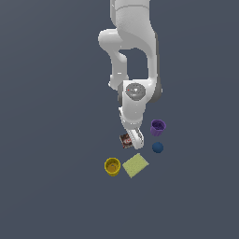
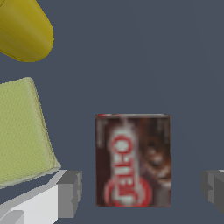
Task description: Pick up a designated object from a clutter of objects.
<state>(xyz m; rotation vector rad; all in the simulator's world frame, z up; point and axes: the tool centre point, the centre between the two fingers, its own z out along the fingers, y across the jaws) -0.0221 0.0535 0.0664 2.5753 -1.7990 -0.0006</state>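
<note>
Flat brown box (image 2: 133, 160), red-and-white label, lies between the tool's (image 2: 142, 188) grey pads, jaws spread wide, not touching. A textured green pad (image 1: 136, 165) sits at the box's five o'clock; the arm reaches steeply down.

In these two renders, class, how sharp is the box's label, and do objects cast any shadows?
Wrist view: the brown box sits between the hand fingers, its red-and-white label blurred, lettering pixelated. Exterior view: the box is tiny, label unreadable; no clear shadows under the purple cup or blue ball.
</note>
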